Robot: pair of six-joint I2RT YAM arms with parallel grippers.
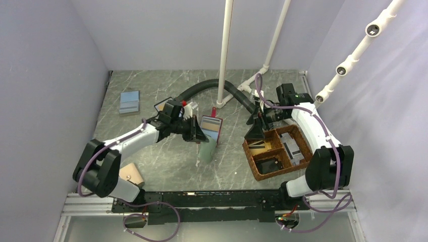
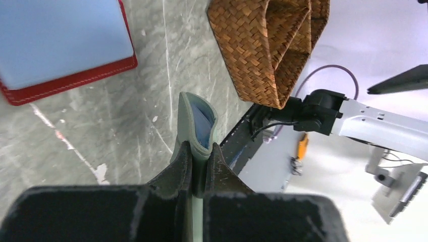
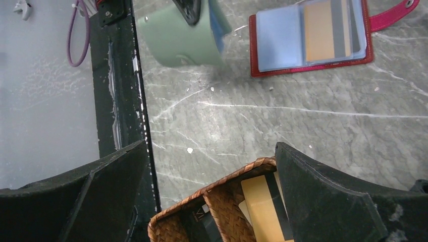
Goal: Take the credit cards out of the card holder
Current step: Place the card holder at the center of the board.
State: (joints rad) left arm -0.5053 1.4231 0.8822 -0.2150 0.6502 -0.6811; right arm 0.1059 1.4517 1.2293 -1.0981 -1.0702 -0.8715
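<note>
Both left jaws pinch card holder edge — right jaws spread, well apart.

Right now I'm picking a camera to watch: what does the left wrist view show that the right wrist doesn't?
Left wrist only: both fingers of the left end effector shut on the card holder's edge; the right arm's link. Right wrist only: a tan striped card in the red holder, another in the basket. Both: the open right end effector's fingertips, card holder, red holder, basket.

Top of card holder cropped
</note>
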